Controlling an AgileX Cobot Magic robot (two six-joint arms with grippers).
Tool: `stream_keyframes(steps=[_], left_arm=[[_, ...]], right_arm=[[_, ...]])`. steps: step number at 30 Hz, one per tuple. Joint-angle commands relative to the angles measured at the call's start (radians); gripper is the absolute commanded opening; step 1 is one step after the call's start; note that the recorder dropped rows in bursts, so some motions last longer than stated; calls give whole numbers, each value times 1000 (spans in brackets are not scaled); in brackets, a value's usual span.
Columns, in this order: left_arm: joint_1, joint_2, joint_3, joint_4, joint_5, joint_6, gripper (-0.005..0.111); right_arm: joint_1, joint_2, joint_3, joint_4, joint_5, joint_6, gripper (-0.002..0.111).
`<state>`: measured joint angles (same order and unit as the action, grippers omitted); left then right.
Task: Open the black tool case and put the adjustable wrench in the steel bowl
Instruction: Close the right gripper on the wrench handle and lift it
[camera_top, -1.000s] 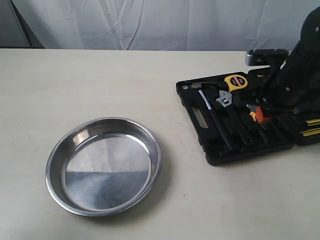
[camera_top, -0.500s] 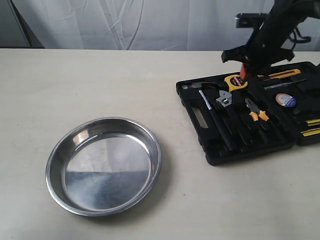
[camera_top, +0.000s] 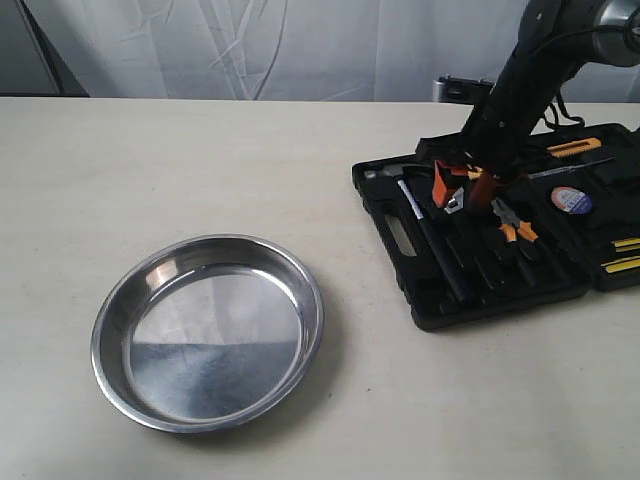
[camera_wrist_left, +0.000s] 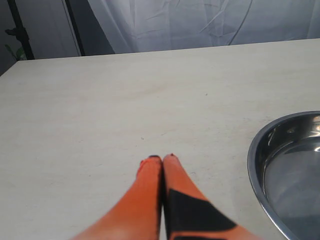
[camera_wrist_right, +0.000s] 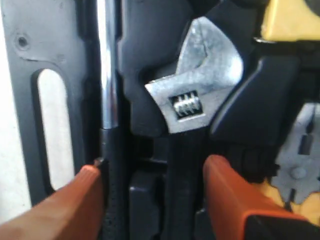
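My right fingers (camera_wrist_right: 227, 192) stand apart astride the adjustable wrench (camera_wrist_right: 195, 100) handle, lined up to pinch it out of the open tool case (camera_top: 395, 235), which lies at 2 o'clock from the steel bowl (camera_top: 208, 330). Idle, my left fingers (camera_wrist_left: 150, 185) rest pressed together over the desk (camera_wrist_left: 100, 100).

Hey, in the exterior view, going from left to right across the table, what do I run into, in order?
steel bowl → carry-handle slot of the black tool case → right gripper → orange-handled pliers → round blue-and-white disc
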<state>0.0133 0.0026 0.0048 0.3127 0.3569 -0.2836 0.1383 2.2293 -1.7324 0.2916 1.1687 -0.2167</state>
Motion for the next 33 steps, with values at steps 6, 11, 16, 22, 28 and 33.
stream_keyframes(steps=[6,11,16,22,28,33], left_arm=[[4,-3,-5,7,-13,-2,0],[4,-3,-5,7,-13,-2,0],[4,-3,-5,7,-13,-2,0],[4,-3,-5,7,-13,-2,0],[4,-3,-5,7,-13,-2,0],[4,-3,-5,7,-13,-2,0]], right_arm=[[-2,38,3,-102,2,53,57],[4,73,3,-95,-1,53,56],[4,100,3,-74,11,34,22],[4,66,3,42,35,-72,-1],[4,-47,3,56,25,-80,-1],[4,-122,3,100,8,-80,-1]])
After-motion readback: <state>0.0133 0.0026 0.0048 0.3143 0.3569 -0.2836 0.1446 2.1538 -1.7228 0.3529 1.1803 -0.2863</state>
